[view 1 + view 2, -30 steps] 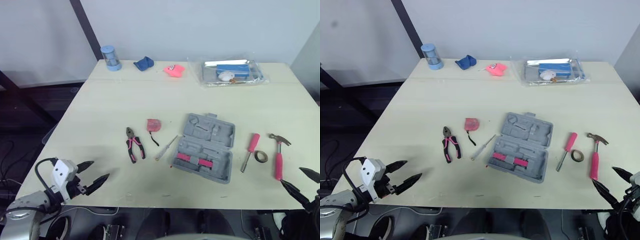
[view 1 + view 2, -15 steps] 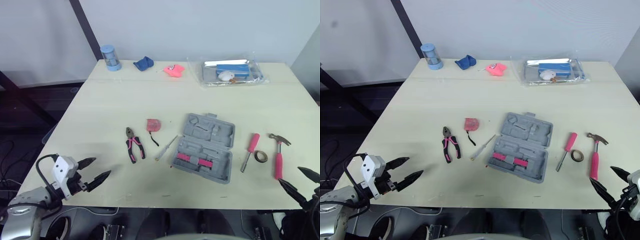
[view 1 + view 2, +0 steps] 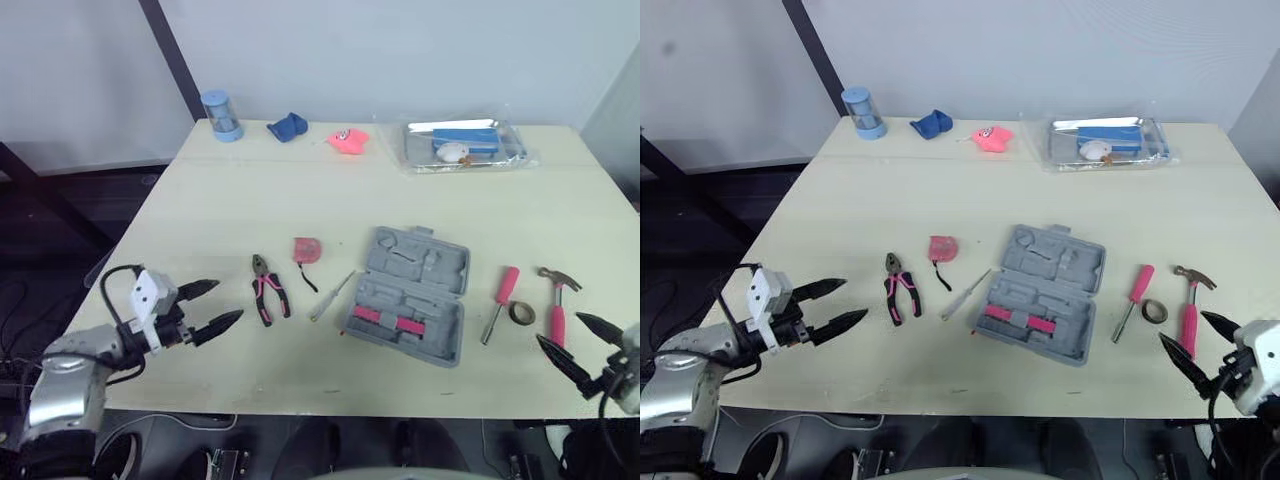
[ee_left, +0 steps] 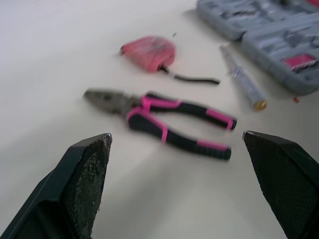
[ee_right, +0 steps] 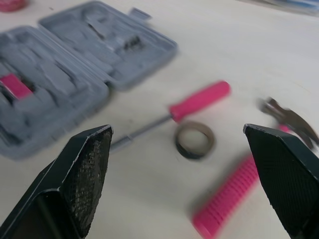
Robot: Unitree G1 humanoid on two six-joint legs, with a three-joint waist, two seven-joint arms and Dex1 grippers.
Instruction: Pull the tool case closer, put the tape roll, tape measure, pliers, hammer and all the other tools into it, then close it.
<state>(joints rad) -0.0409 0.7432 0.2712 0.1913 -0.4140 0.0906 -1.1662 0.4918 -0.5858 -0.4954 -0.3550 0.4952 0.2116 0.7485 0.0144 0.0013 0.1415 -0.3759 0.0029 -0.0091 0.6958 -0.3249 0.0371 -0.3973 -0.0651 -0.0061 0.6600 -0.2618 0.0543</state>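
Grey tool case (image 3: 408, 295) lying open and flat on the table (image 3: 200, 220), a little right of centre and well back from the near edge, lid half on the far side, tray half nearer with a pink strip in it. Nothing else visibly stowed in it, all loose tools out on the tabletop. Just left of the case, apart from it, a slim screwdriver (image 3: 332, 295); farther left and a little farther back, the pink tape measure (image 3: 307, 250) with a black strap trailing toward the near side; left again, the pink-and-black pliers (image 3: 268, 290), nose pointing far. Right of the case, a pink-handled screwdriver (image 3: 502, 298), the tape roll (image 3: 521, 313) flat just beside its shaft, then the hammer (image 3: 556, 312) with its head at the far end. Low over the near-left table, the left gripper (image 3: 229, 300), released, fingers spread wide, empty, just left of the pliers and aimed at them. At the near-right edge, the right gripper (image 3: 559, 330), likewise spread wide and empty, close to the butt of the hammer handle, contact impossible to tell. Along the far edge, a blue jar (image 3: 221, 115), a blue cloth (image 3: 288, 127), a pink object (image 3: 348, 139) and a clear bag (image 3: 465, 145).
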